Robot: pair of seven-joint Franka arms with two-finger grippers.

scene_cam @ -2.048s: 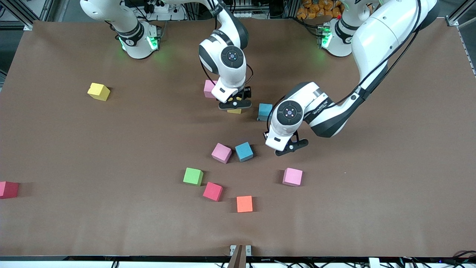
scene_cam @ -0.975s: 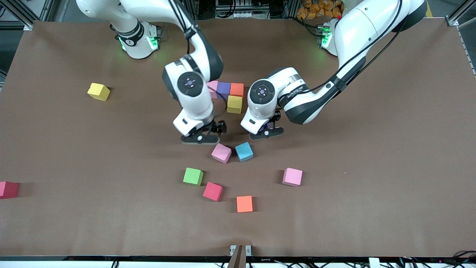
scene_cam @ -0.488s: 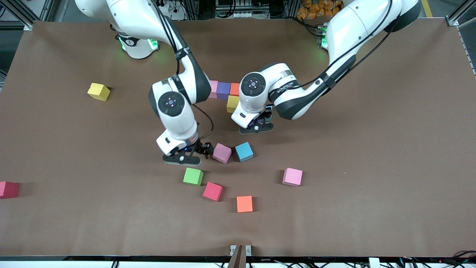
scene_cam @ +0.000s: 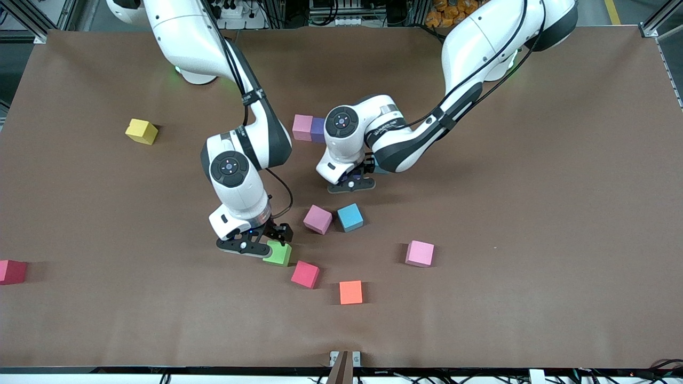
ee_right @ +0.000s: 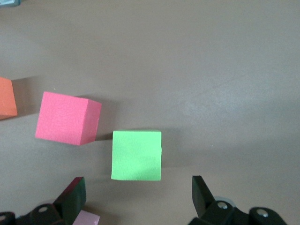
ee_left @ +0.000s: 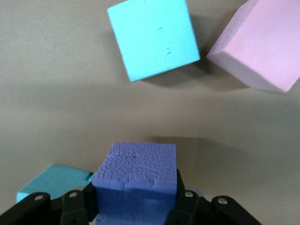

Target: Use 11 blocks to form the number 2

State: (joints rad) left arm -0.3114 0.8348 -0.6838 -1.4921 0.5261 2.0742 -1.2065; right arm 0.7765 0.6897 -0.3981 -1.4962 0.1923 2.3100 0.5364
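Note:
My left gripper [scene_cam: 356, 177] is shut on a purple block [ee_left: 136, 176] and hangs low over the table beside a blue block [ee_left: 51, 182]. A blue block [scene_cam: 350, 217] and a pink block [scene_cam: 318, 219] lie side by side nearer the front camera. A pink block [scene_cam: 302, 127] and a purple block [scene_cam: 318, 129] touch in a row farther back, and the left wrist hides what adjoins them. My right gripper [scene_cam: 265, 244] is open above the green block [ee_right: 137, 154], its fingers [ee_right: 201, 190] apart on either side. A red block [scene_cam: 305, 274] and an orange block [scene_cam: 350, 292] lie close by.
A yellow block [scene_cam: 141, 131] sits alone toward the right arm's end. A dark red block [scene_cam: 12, 271] lies at that end's table edge. One more pink block [scene_cam: 419, 253] rests toward the left arm's end. Both forearms cross the table's middle.
The right gripper has travelled toward the front camera, from beside the loose pink block to over the green one, staying open. The left gripper has drifted toward the right arm's end with the purple block.

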